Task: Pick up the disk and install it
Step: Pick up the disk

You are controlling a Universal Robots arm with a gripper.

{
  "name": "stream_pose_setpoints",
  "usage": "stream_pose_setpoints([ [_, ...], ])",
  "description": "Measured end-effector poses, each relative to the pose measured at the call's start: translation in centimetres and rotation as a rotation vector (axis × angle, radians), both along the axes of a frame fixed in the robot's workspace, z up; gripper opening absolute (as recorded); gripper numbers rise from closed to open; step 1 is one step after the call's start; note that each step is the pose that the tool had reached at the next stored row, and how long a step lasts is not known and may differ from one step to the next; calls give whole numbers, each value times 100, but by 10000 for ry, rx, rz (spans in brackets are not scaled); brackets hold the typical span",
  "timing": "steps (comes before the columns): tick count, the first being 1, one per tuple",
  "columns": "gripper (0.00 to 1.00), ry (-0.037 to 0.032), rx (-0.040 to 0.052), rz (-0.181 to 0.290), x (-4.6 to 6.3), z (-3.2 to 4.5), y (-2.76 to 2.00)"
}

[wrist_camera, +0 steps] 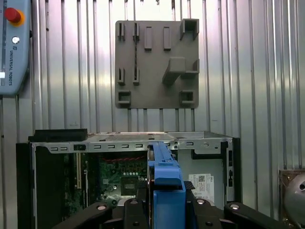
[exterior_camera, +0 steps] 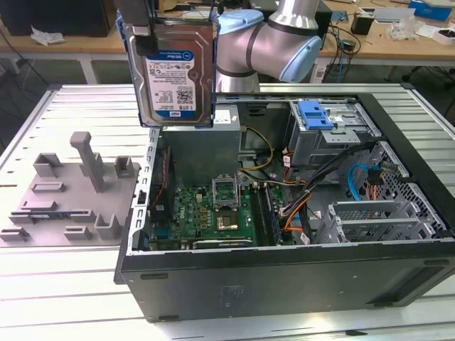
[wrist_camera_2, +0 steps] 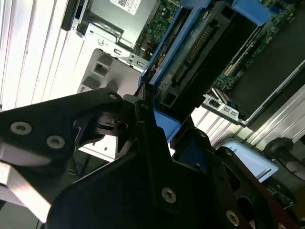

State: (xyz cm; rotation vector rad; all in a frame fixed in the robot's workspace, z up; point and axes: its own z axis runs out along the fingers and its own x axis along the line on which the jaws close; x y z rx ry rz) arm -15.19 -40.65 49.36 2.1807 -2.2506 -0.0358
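Observation:
The disk (exterior_camera: 174, 67), a silver hard drive with a white-and-blue label in a blue bracket, hangs upright in the air above the back corner of the open computer case (exterior_camera: 284, 280) on the exterior view's left. My gripper (exterior_camera: 169, 20) is shut on its upper end, one black finger (exterior_camera: 146, 41) lying over the label side. In the first wrist view the disk's blue bracket edge (wrist_camera: 164, 183) sticks out between the black fingers (wrist_camera: 136, 210). In the second wrist view the disk's connector end (wrist_camera_2: 200, 52) shows beyond the gripper (wrist_camera_2: 159, 121).
Below the disk lie the grey power-supply box (exterior_camera: 206, 142) and the green motherboard (exterior_camera: 213, 213). A blue latch on a grey metal cage (exterior_camera: 316, 114) sits at the case's back right. A grey fixture plate (exterior_camera: 64, 192) lies on the slatted table, left of the case. A teach pendant (wrist_camera: 12, 43) lies nearby.

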Motion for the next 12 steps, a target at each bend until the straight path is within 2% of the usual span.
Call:
stream_pose_setpoints([
  [12, 37, 3, 0, 0, 364, 0, -166],
])
